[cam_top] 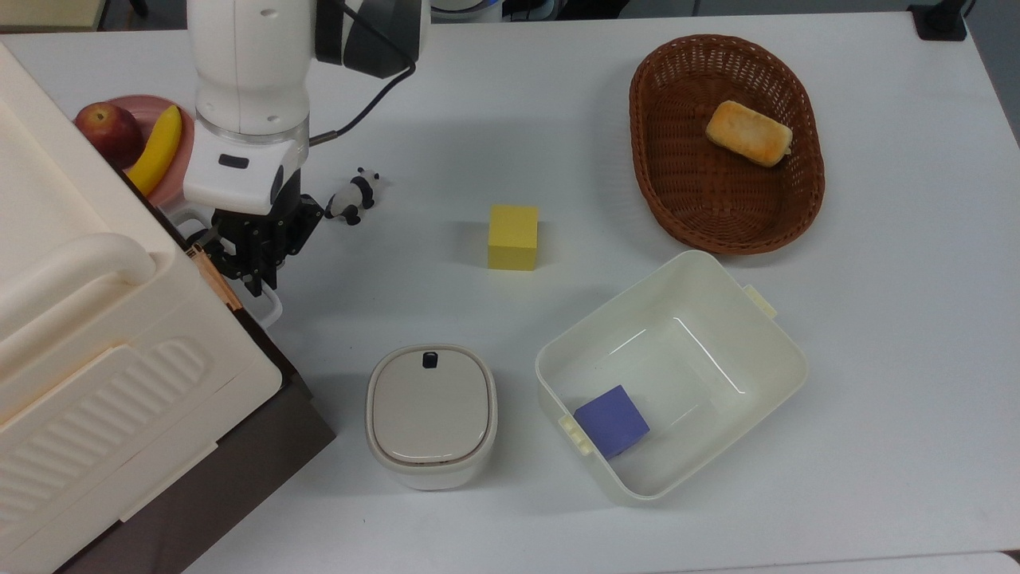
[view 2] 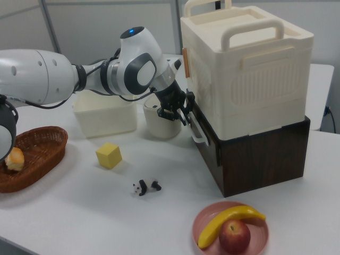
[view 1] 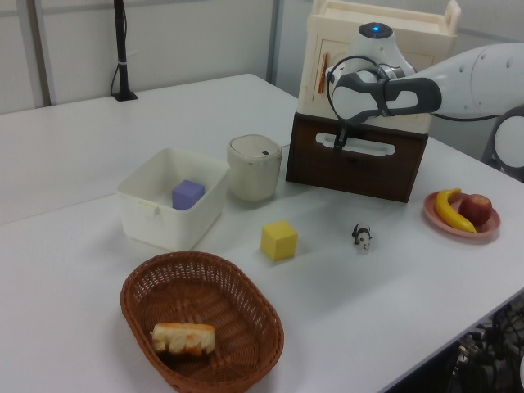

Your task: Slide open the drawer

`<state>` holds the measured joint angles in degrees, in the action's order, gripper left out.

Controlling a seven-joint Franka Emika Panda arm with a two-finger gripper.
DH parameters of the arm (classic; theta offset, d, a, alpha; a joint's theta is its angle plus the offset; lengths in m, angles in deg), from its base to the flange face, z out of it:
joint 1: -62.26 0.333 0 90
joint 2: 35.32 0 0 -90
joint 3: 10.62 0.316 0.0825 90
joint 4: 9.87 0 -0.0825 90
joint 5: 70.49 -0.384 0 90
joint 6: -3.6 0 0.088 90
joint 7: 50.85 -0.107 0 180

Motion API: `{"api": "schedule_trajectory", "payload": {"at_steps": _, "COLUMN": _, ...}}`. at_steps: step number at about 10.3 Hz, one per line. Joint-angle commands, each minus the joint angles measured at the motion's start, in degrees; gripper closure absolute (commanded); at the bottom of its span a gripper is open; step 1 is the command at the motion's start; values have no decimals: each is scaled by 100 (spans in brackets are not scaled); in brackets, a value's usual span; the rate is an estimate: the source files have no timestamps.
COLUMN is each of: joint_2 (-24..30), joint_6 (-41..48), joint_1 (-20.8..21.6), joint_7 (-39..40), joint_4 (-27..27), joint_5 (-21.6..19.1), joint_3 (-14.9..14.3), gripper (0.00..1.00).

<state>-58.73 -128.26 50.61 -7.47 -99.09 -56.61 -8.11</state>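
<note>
Dark brown wooden drawer (view 2: 260, 154) with white plastic loop handle (view 2: 197, 130): shut, flush beneath a cream plastic cabinet (view 2: 249, 69). Stands upright on the white counter (view 2: 79, 212).
</note>
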Motion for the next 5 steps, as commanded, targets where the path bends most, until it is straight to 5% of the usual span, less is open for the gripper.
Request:
{"api": "schedule_trajectory", "payload": {"at_steps": 1, "joint_2": 222, "joint_6": -33, "joint_1": -21, "joint_7": -137, "joint_4": -244, "joint_5": 2, "joint_3": 91, "gripper": 96}}
{"api": "schedule_trajectory", "payload": {"at_steps": 5, "joint_2": 442, "joint_6": -6, "joint_1": -4, "joint_7": -146, "joint_4": -481, "joint_5": -7, "joint_3": 161, "gripper": 96}}
